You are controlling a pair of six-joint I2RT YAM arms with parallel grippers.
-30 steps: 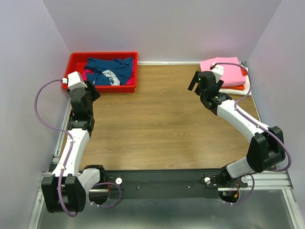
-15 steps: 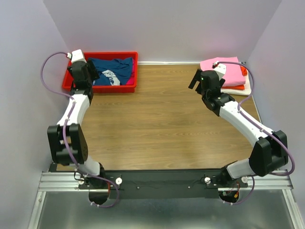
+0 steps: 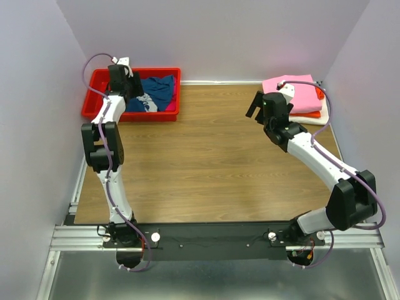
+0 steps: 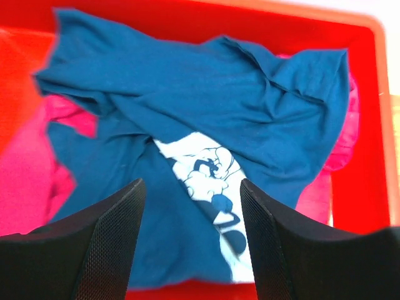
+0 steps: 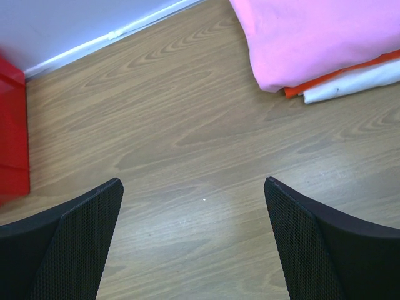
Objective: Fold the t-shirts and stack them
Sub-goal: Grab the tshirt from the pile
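Note:
A crumpled dark navy t-shirt (image 4: 206,112) with a white print (image 4: 212,187) lies on a magenta one (image 4: 25,181) in the red bin (image 3: 100,94); it also shows in the top view (image 3: 156,90). My left gripper (image 4: 190,244) hangs open above it, touching nothing. At the far right, a folded stack has a light pink t-shirt (image 3: 300,94) on orange (image 5: 331,78) and cream (image 5: 356,84) ones. My right gripper (image 5: 194,250) is open and empty over bare wood, left of the stack.
The bin sits in the far left corner against the walls. The wooden table (image 3: 206,162) runs between the bin and the stack. The right arm's cable (image 3: 312,81) loops over the stack.
My left arm has stretched out from beside the bin's near left corner to over the bin, its gripper now above the navy shirt. The right arm has barely moved.

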